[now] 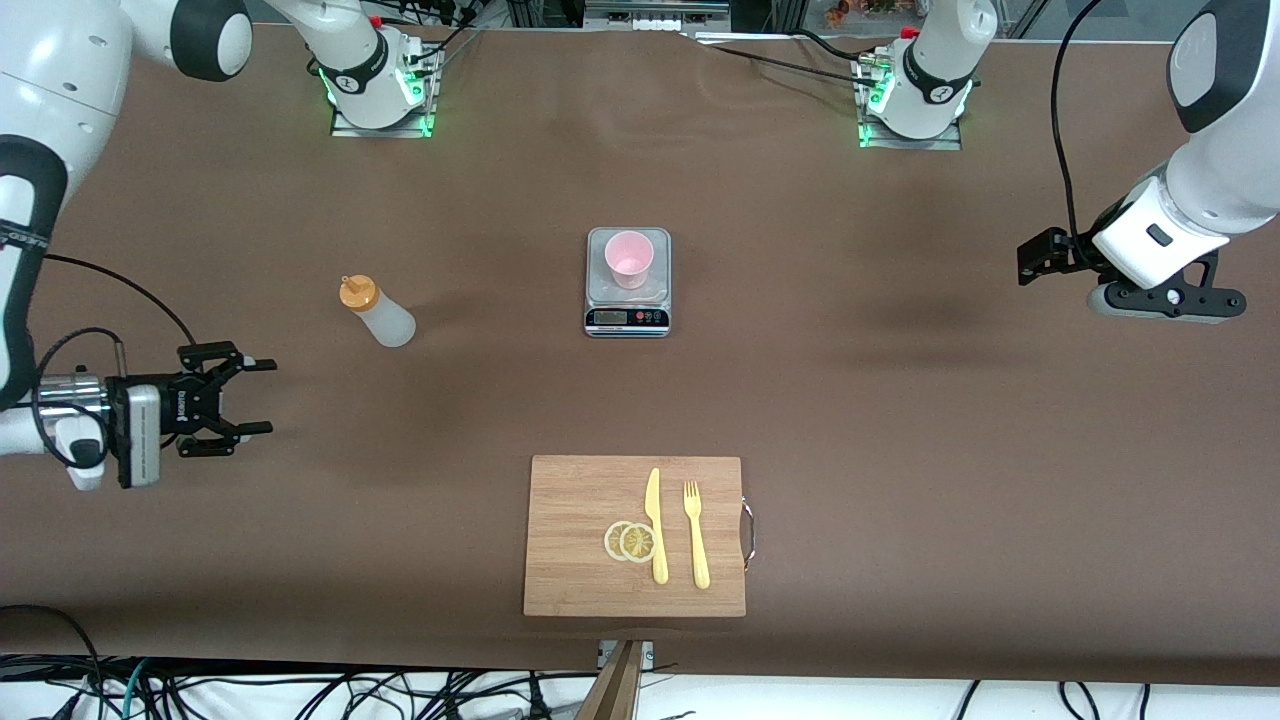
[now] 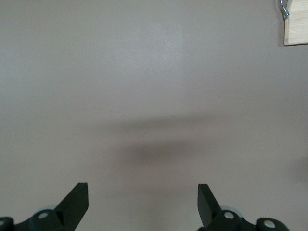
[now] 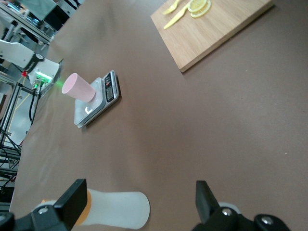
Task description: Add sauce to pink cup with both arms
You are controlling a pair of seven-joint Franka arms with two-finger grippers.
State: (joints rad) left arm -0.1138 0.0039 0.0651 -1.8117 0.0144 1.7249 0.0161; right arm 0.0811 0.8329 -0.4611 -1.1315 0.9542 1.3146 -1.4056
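The sauce, a small translucent whitish plastic squeeze bottle (image 1: 380,312) with an orange nozzle cap, is seen standing upright on the brown tabletop (image 1: 850,420), toward the right arm's end and well apart from every edge. The pale pink plastic tumbler (image 1: 629,259), round and tapering, is being carried upright on a small silver kitchen scale (image 1: 627,300) near the middle of the tabletop, well apart from the bottle. Nearer to the front camera, close to the tabletop's front edge, a rectangular wooden cutting board (image 1: 580,540) with a metal handle is being occupied by two lemon slices (image 1: 630,541), a yellow plastic knife (image 1: 655,525) and a yellow plastic fork (image 1: 696,533); the slices are touching the knife, and the fork is lying just beside it. The right gripper (image 1: 258,396) is being held over bare tabletop at the right arm's end, its claw spread wide and holding nothing, pointed toward the bottle. The left gripper (image 2: 143,202) is being held over bare tabletop at the left arm's end, its claw likewise wide and holding nothing.
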